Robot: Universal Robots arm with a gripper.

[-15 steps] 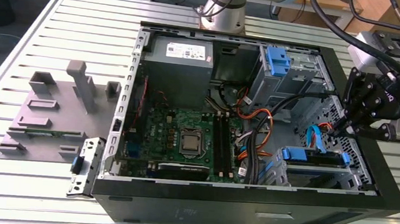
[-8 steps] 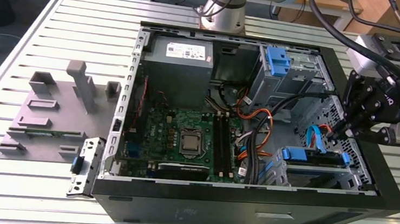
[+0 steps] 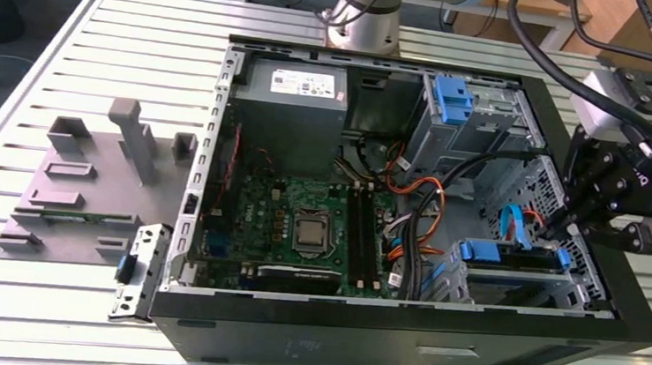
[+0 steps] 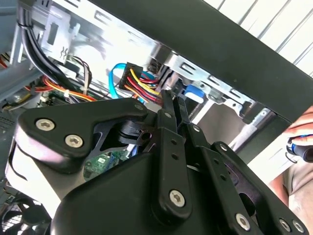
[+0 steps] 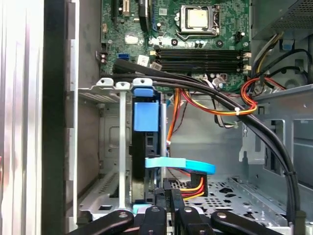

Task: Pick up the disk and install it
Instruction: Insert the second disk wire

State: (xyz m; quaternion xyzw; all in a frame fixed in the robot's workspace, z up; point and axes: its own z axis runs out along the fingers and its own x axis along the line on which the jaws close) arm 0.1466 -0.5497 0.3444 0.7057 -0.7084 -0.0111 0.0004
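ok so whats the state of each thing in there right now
computer case: side open, lying flat
disk: on edge in the drive bay, blue carrier showing
gripper: shut, at the cable plug behind the disk
processor socket: chip seated, no cooler on it
memory slots: empty

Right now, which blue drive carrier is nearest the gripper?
The lower blue carrier, in the cage beside the gripper; the other blue carrier sits in the upper bay by the power supply.

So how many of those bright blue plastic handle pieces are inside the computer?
2: one blue carrier on the upper drive cage by the power supply, one on the lower bay near the gripper. Others may be hidden behind cables.
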